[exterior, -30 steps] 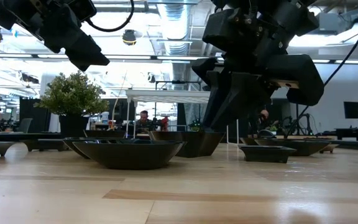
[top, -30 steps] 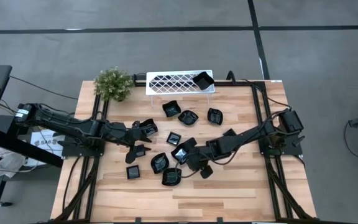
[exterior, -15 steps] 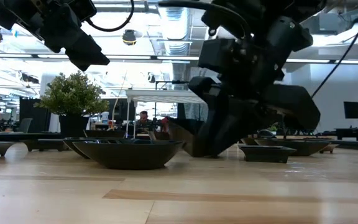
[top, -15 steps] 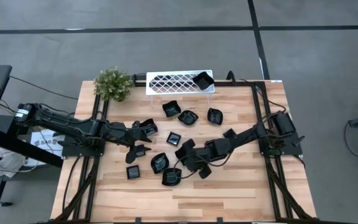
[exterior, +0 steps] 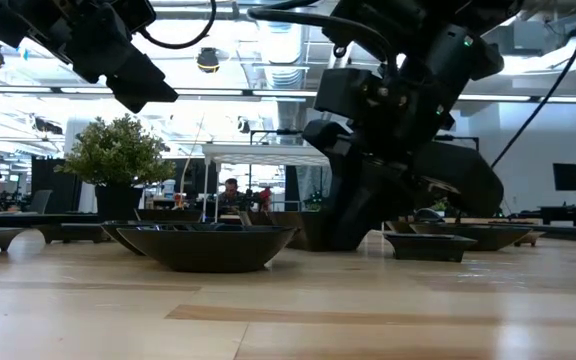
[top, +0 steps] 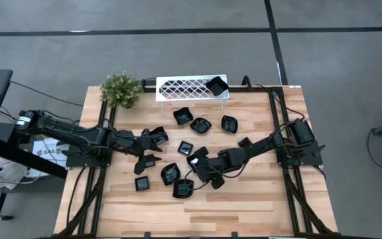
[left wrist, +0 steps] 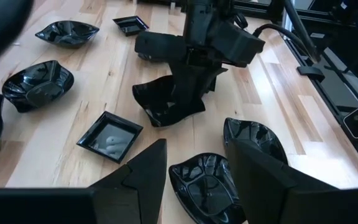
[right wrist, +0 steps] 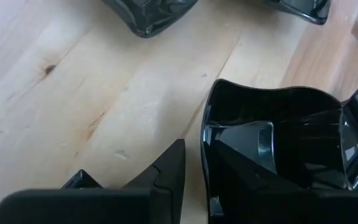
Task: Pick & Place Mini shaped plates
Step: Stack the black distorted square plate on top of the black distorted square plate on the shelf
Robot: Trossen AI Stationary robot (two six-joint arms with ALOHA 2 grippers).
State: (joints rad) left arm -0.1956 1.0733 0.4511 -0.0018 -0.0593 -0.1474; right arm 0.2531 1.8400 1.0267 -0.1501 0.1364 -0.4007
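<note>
I am watching the right gripper [top: 197, 163] working low at the middle of the wooden table [top: 244, 206], its fingers straddling the rim of one wavy-rimmed mini plate [left wrist: 166, 102]: one finger [right wrist: 253, 155] is sitting inside the dish and the other [right wrist: 166, 171] is standing outside its wall, with the plate sitting upright on the boards. The left gripper [top: 152, 147] is hovering above the table's left half, and I am seeing its two fingers [left wrist: 145, 174] spread apart with nothing between them. The other mini shaped plates [top: 171, 174] are lying scattered around the middle of the table: a small square one [left wrist: 109, 135] is sitting flat just beside that dish, two rounded ones [left wrist: 207, 186] are lying nearer the left gripper, and three more [top: 201, 125] are resting toward the back. One dish [top: 216, 85] is sitting on the right end of the white lattice rack [top: 181, 87] at the table's far edge, with a small potted plant [top: 121, 89] just beside the rack's left end.
</note>
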